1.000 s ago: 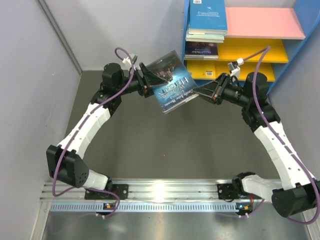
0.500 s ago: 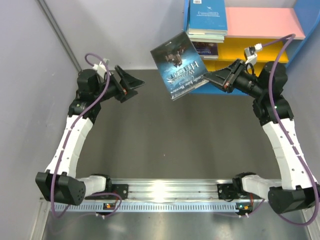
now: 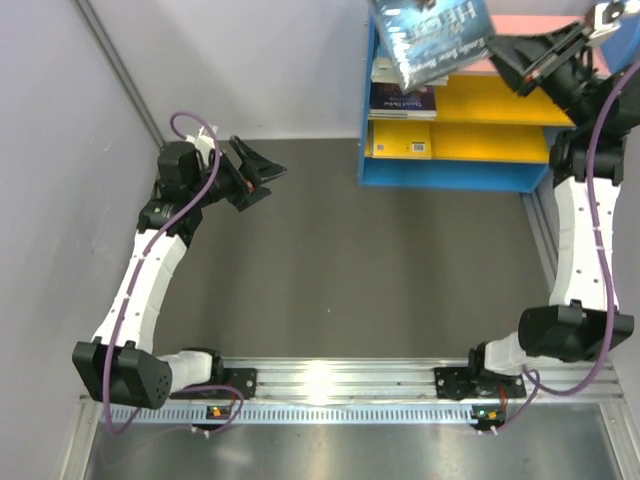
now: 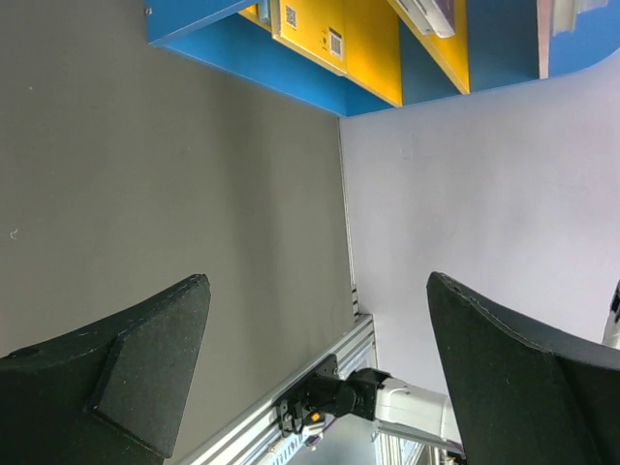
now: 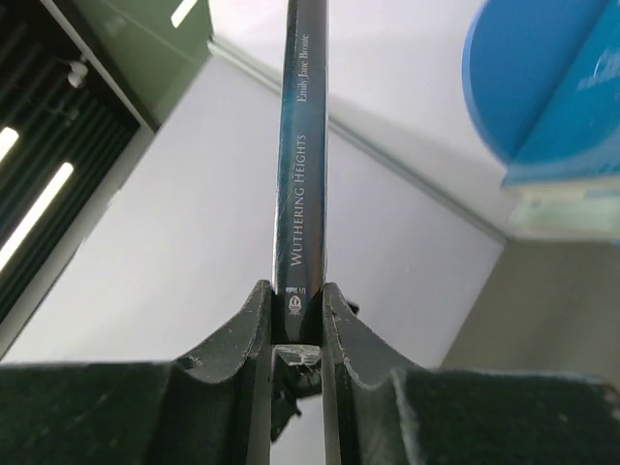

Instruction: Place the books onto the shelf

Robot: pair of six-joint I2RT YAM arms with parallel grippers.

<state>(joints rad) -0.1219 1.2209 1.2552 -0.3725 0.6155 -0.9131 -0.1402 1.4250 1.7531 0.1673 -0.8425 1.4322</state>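
Holding one dark blue book [image 3: 430, 35] by its spine, the right hand [image 3: 497, 47] is clamped on it, raised over the shelf [image 3: 450, 172] at the table's [image 3: 350, 280] far right corner.

Done: a stack of books [image 3: 385, 72] on the top board's left end, a purple book [image 3: 402, 100] on the upper yellow board [image 3: 490, 100], a yellow book [image 3: 398, 148] on the lower yellow board [image 3: 480, 142].

Left: only the held book, as far as I can see.

In the way: the stack sits directly beneath it, so it probably goes on top of or beside that. The left hand [image 3: 268, 182], open and empty near the far left, is well clear.
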